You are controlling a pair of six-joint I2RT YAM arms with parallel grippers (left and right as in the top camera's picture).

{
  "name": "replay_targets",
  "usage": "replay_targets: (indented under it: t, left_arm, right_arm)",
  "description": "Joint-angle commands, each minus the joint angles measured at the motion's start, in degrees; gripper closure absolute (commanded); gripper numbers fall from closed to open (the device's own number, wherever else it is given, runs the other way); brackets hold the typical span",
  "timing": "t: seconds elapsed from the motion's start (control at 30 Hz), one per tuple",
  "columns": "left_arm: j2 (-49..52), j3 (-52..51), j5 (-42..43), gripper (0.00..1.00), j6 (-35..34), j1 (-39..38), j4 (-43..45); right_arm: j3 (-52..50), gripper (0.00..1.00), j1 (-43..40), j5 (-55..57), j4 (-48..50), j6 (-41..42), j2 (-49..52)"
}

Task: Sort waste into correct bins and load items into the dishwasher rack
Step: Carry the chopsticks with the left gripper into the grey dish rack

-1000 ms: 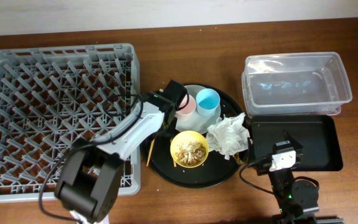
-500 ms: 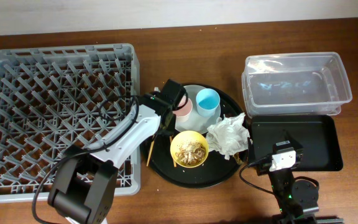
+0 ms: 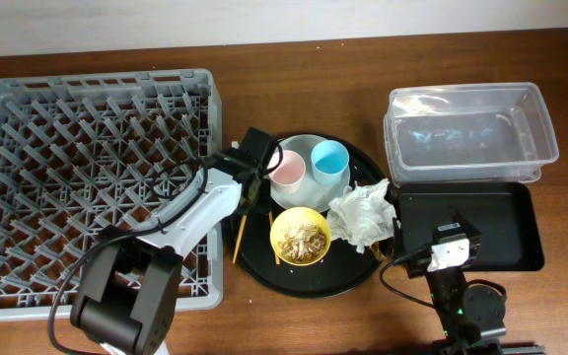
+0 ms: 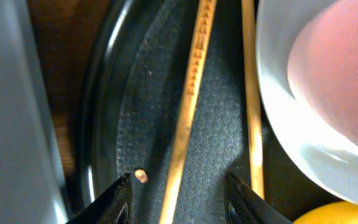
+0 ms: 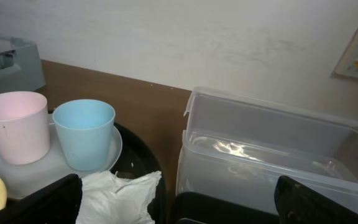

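Left wrist view shows your left gripper (image 4: 178, 190) unclenched around only one of the chopsticks (image 4: 194, 74) lying on the round black tray (image 4: 146, 106) beside the plate (image 4: 278, 124), so shift toward the plate to catch both before closing.

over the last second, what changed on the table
The left gripper stayed just left of the pink cup at the edge of the round black tray, jaws narrowing, now straddling one chopstick without gripping it. The blue cup, yellow bowl, napkin and right gripper stayed put.
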Motion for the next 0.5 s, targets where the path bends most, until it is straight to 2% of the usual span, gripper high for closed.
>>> replay_targets:
  t: [0.0,0.07,0.33,0.4,0.47]
  left_arm:
    - [-1.0,-0.5,0.9,0.63,0.9,0.0,0.2]
    - [-0.9,-0.7,-0.4,0.67,0.9,0.0,0.5]
    - [-0.9,-7.2,0.0,0.69,0.9,0.0,7.7]
    - [-0.9,-7.3,0.0,0.73,0.9,0.0,8.1]
    - [-0.9,-7.3,0.0,0.83,0.9,0.0,8.5]
  right_arm:
    - [-0.3,0.01,0.2,-0.3,-0.2,0.1,-0.3]
    - [-0.3,0.01,0.2,-0.3,-0.2,0.1,-0.3]
    - [-0.3,0.01,0.2,-0.3,-0.2,0.1,-0.3]
    - [-0.3,0.01,0.2,-0.3,-0.2,0.1,-0.3]
    - [-0.3,0.01,0.2,-0.3,-0.2,0.1,-0.3]
